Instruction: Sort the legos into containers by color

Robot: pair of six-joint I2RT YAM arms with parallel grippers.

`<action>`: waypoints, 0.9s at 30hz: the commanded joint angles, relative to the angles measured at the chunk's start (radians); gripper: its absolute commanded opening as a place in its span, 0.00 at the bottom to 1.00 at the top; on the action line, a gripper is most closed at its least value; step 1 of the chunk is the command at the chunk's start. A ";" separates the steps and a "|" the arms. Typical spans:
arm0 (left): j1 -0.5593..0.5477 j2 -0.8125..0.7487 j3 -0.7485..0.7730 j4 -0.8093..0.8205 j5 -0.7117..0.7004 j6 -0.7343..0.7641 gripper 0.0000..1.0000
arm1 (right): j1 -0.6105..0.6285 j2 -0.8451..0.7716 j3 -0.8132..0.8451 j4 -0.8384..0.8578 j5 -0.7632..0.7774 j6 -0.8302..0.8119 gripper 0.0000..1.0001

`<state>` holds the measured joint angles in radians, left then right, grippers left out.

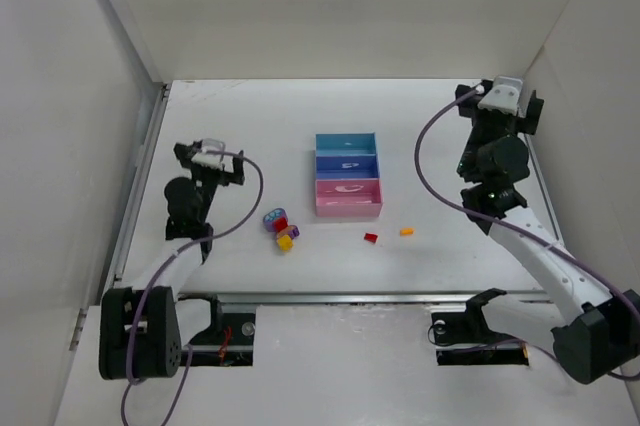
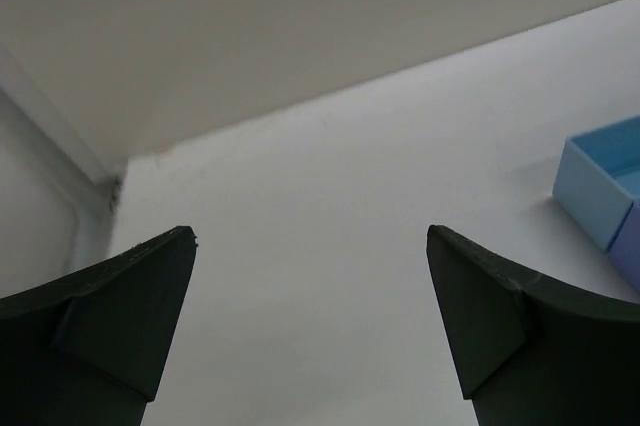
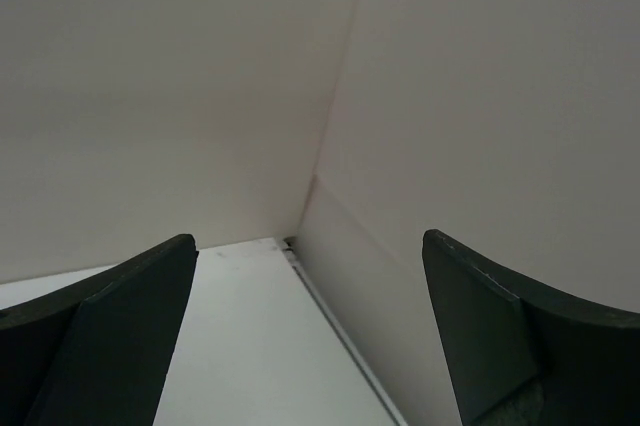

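Note:
Three joined containers stand mid-table: a light blue tray [image 1: 346, 142] farthest back, a darker blue tray [image 1: 347, 165] in the middle and a pink tray [image 1: 348, 197] nearest. The legos lie in front of them. A lavender brick [image 1: 271, 218], a red brick [image 1: 282, 225] and a yellow brick [image 1: 285, 242] are bunched at the left. Another red brick [image 1: 371, 237] and an orange brick [image 1: 406, 231] lie apart to the right. My left gripper [image 1: 208, 156] [image 2: 310, 236] hangs open and empty left of the trays, with the light blue tray's corner [image 2: 600, 181] in its wrist view. My right gripper [image 1: 505, 98] [image 3: 310, 241] is open and empty at the far right.
White walls enclose the table on the left, back and right. The right wrist view faces the back right corner [image 3: 290, 242]. A metal rail [image 1: 380, 296] runs along the near edge by the arm bases.

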<state>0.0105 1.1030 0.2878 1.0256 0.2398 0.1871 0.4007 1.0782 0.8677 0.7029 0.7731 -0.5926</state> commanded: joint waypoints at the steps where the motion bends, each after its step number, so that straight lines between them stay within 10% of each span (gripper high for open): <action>1: -0.030 -0.064 0.320 -0.442 0.173 0.348 1.00 | 0.032 -0.004 0.080 -0.112 0.163 -0.170 0.99; 7: -0.030 -0.016 0.609 -0.846 0.024 0.502 1.00 | 0.102 -0.024 0.131 -0.238 0.210 -0.095 0.99; 13: -0.030 0.027 0.858 -0.933 -0.387 0.149 1.00 | 0.092 -0.002 0.468 -1.226 -0.142 0.692 0.99; 16: -0.030 0.028 0.919 -1.051 -0.308 0.189 1.00 | 0.064 0.038 0.421 -1.434 -0.454 0.947 0.99; 27: -0.030 -0.100 0.769 -1.183 -0.162 0.144 1.00 | 0.064 0.100 0.030 -1.421 -0.643 1.590 0.96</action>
<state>-0.0177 1.0477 1.0801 -0.1162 0.0216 0.3531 0.4660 1.2415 0.8783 -0.7231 0.1696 0.6880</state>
